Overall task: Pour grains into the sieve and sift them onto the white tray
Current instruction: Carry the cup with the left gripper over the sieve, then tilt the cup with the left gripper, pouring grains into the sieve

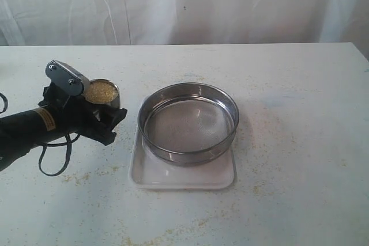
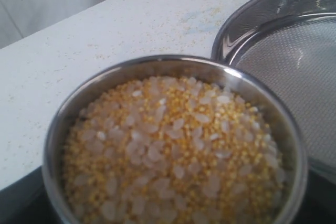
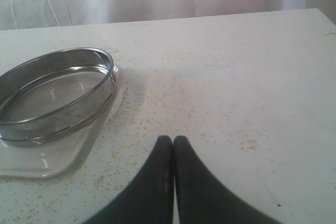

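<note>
The grains, yellow granules mixed with whitish ones, fill a small steel cup almost to its rim. My left gripper is shut on the cup, holding it upright just left of the sieve. The wide steel-rimmed sieve rests on the white tray, and its mesh holds nothing. My right gripper is shut with nothing in it, low over the table to the right of the sieve and tray. It is outside the exterior view.
Stray yellow specks lie scattered on the white table around the tray. A black cable loops under the left arm. A white curtain hangs behind the table's far edge.
</note>
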Robot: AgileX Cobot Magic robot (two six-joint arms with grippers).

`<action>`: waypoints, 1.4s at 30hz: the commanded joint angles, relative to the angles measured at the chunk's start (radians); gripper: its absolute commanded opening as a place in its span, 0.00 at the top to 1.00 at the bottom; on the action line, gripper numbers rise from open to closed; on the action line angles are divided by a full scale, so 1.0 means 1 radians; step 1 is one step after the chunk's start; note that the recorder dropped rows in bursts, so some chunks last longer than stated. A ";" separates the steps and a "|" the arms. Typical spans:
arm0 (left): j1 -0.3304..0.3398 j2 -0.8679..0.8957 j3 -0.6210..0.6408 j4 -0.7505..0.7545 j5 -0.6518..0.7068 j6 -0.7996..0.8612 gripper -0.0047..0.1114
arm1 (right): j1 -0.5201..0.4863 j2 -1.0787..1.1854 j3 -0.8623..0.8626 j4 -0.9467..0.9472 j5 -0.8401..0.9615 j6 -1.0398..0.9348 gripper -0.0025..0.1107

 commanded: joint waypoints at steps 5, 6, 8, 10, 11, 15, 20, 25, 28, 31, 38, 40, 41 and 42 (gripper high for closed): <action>-0.080 -0.113 -0.082 0.011 0.177 -0.010 0.96 | -0.004 -0.005 0.007 0.006 -0.008 0.001 0.98; -0.091 -0.122 -0.094 0.015 0.207 -0.010 0.96 | -0.004 -0.005 0.007 0.006 -0.008 0.001 0.98; -0.112 -0.132 -0.116 0.022 0.257 -0.010 0.96 | -0.004 -0.005 0.007 0.006 -0.008 0.001 0.98; -0.135 -0.137 -0.143 0.039 0.312 -0.010 0.96 | -0.004 -0.005 0.007 0.006 -0.008 0.001 0.98; -0.148 -0.137 -0.159 0.048 0.344 -0.010 0.96 | -0.004 -0.005 0.007 0.006 -0.008 0.001 0.98; -0.206 -0.137 -0.216 0.055 0.453 -0.010 0.96 | -0.004 -0.005 0.007 0.006 -0.008 0.001 0.98; -0.261 -0.131 -0.293 0.068 0.584 -0.006 0.96 | -0.004 -0.005 0.007 0.006 -0.008 0.001 0.98; -0.310 -0.114 -0.379 0.172 0.771 -0.002 0.96 | -0.004 -0.005 0.007 0.006 -0.008 0.001 0.98; -0.338 -0.101 -0.419 0.219 0.838 -0.002 0.96 | -0.004 -0.005 0.007 0.006 -0.008 0.001 0.98; -0.361 -0.084 -0.454 0.271 0.911 -0.002 0.96 | -0.004 -0.005 0.007 0.006 -0.008 0.001 0.98; -0.407 -0.041 -0.528 0.302 1.043 0.111 0.96 | -0.004 -0.005 0.007 0.006 -0.008 0.001 0.98; -0.423 -0.024 -0.551 0.304 1.080 0.138 0.96 | -0.004 -0.005 0.007 0.006 -0.008 0.001 0.98; -0.427 -0.016 -0.561 0.306 1.101 0.152 0.96 | -0.004 -0.005 0.007 0.006 -0.008 0.001 0.98; -0.435 -0.005 -0.574 0.313 1.124 0.163 0.96 | -0.004 -0.005 0.007 0.006 -0.008 0.001 0.98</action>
